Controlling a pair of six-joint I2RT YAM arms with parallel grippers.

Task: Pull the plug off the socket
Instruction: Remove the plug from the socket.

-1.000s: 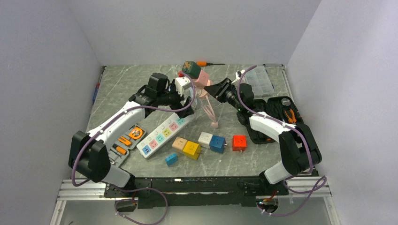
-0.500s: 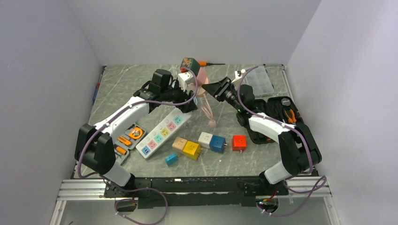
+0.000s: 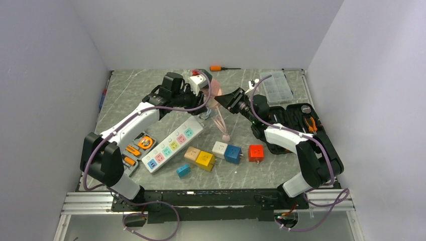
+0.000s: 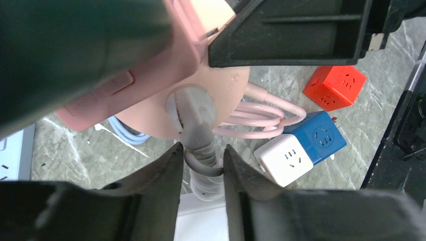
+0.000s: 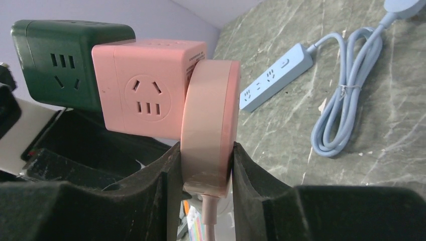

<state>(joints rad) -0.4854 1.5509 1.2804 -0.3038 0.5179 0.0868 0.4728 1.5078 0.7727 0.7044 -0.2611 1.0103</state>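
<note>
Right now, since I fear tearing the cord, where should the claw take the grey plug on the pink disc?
Grip the grey plug by its round head against the pink disc, not the ribbed neck, which looks bendy. Come along the plug's axis, a finger either side, as the left claw straddles it; the right claw clamps the disc's rim.

Left arm [image 3: 128,125] and right arm [image 3: 286,136]: white shells, black joints above the silver rail [image 3: 85,203]. Purple cables [image 3: 84,170] run along both; left gripper [image 4: 201,150], right gripper [image 5: 206,150] matte black.
</note>
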